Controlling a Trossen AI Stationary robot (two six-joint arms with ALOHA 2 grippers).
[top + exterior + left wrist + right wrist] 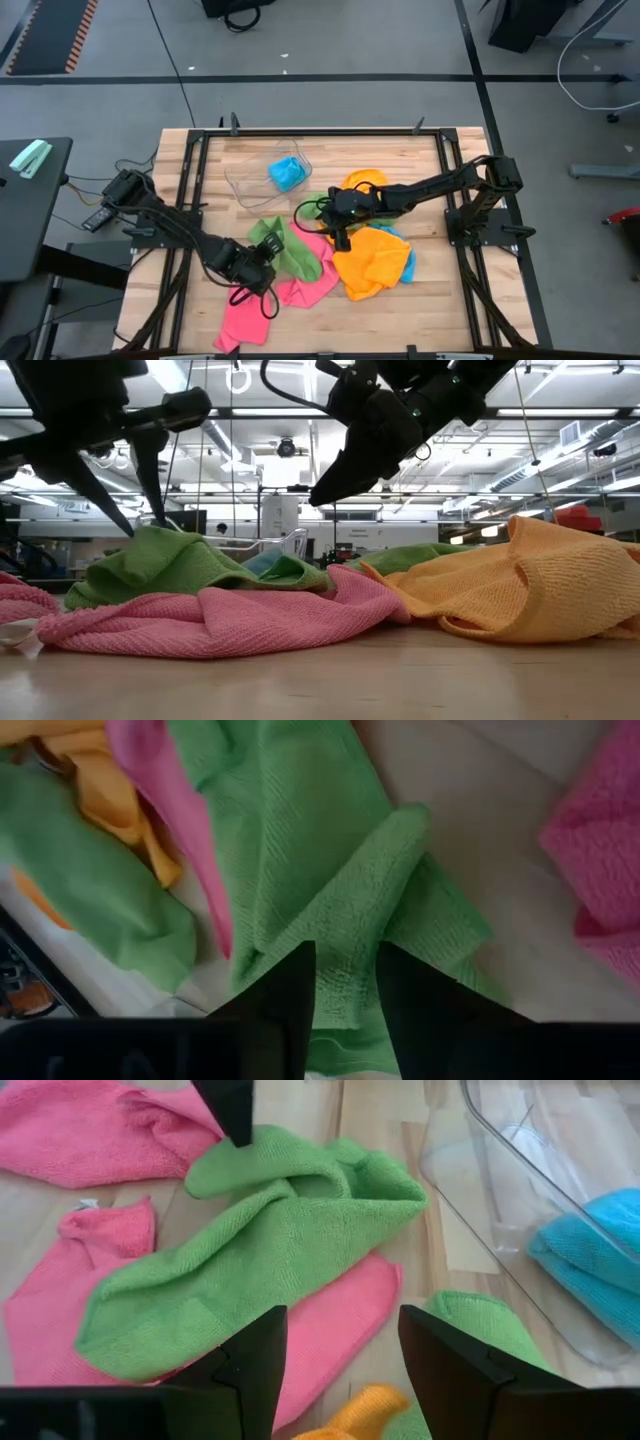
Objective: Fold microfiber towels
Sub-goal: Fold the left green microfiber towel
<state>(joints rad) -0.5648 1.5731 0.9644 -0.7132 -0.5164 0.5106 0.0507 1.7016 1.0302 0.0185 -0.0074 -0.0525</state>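
Left gripper [258,268]: low over the near-left part of the table, at the near edge of the green towel [287,250]; in the left wrist view fingers [285,1000] stand a narrow gap apart with a raised green fold between them – whether pinching it or only straddling it, cannot tell.
Right gripper [340,232]: held above the middle of the heap, clear of the cloth in the low view; fingers [255,1365] spread apart, nothing between them.
Green towel: crumpled, lying partly across the pink towel [262,305]; one fold rises into a ridge in the low view [170,565].
Pink towel: spread and rumpled toward the near edge, left of centre, reaching under the green one; a small white tag at one corner in the right wrist view.
Second green towel [470,1325]: bunched just beside the tub, seen in the right wrist view.
Orange towel [372,258]: large rumpled heap right of centre, touching the pink towel's edge – a blue towel [407,262] peeps out along its right side.
Clear plastic tub [262,175]: at the far middle of the table [480,300], holding another bunched blue towel [286,173].
Room: ceiling lights and benches behind the table in the low view.
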